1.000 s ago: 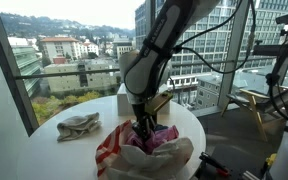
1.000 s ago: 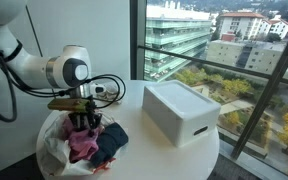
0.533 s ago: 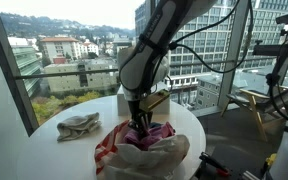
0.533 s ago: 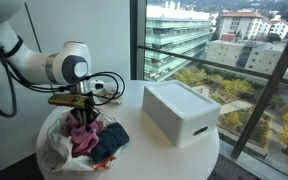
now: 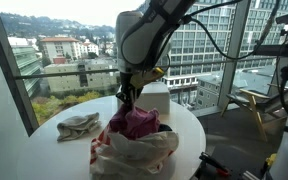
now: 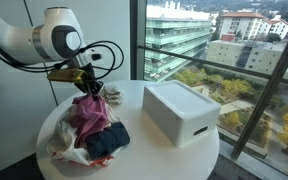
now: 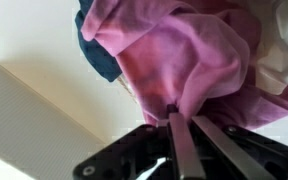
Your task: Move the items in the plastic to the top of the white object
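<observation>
Gripper (image 6: 88, 92): jaws clamped tight on pink cloth (image 6: 87, 113), hanging over plastic bag (image 6: 62, 148); white box (image 6: 179, 112) at table (image 6: 149, 152) window-side edge.

You are working in a high-rise, office-type room, well above street level. Floor-to-ceiling windows (image 5: 64, 70) with dark frames (image 6: 136, 40) wall the space. Through them you look out on glass office towers (image 6: 179, 35), lower roofs (image 5: 59, 45), treetops (image 6: 234, 85) and wooded hills (image 5: 44, 20) on the skyline. A round white tabletop (image 6: 144, 155) stands right at the glass. The robot arm (image 6: 49, 35) has loose black cables (image 6: 114, 55), and dark equipment stands (image 5: 284, 85) are beside it in an exterior view. Together these give this corner the look of a makeshift test setup rather than a home or kitchen.
</observation>
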